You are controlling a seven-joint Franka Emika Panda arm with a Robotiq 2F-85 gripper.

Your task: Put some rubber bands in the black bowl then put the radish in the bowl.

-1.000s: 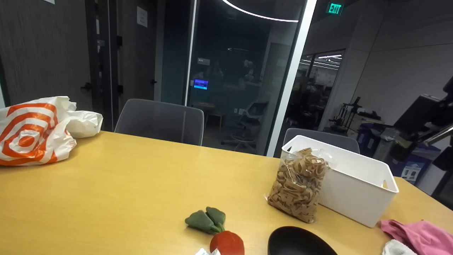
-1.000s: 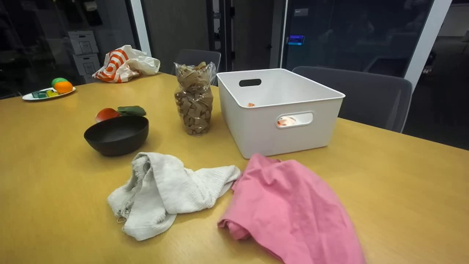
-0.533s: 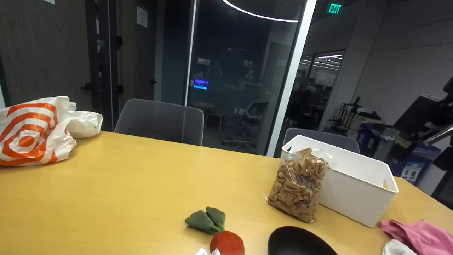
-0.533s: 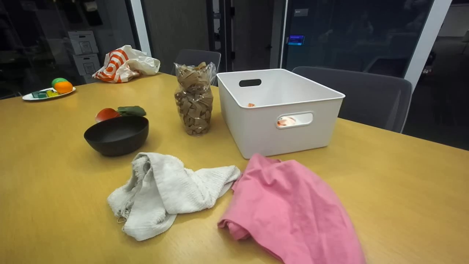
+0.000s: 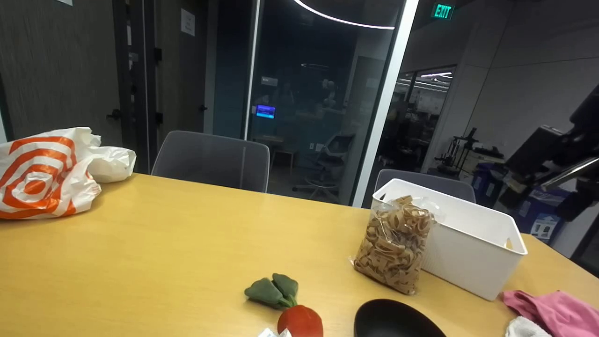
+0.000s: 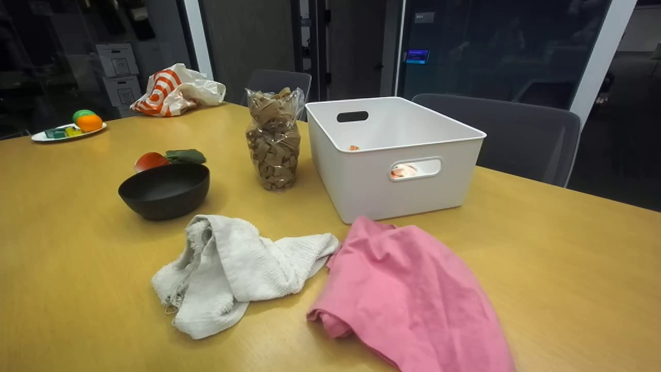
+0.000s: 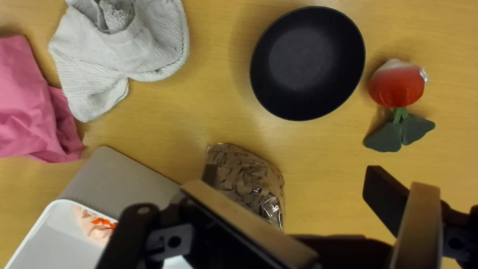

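Note:
A clear bag of tan rubber bands (image 5: 395,248) stands upright beside the white bin in both exterior views (image 6: 276,150); in the wrist view (image 7: 248,175) its lower part is hidden behind a finger. The black bowl (image 6: 164,194) is empty on the table, also in the wrist view (image 7: 304,63) and cut off in an exterior view (image 5: 398,320). The red radish with green leaves (image 7: 396,87) lies beside the bowl, also in both exterior views (image 5: 300,322) (image 6: 151,161). My gripper (image 7: 294,181) is open and empty above the table, one finger overlapping the bag in view.
A white bin (image 6: 403,191) with something orange and white inside stands beside the bag. A white cloth (image 6: 248,263) and a pink cloth (image 6: 413,294) lie in front. A plastic shopping bag (image 5: 47,173) and a plate with toy food (image 6: 38,137) are farther off.
At the right edge of an exterior view, the dark arm has moved a little to the left, toward the table. The objects on the table have not moved.

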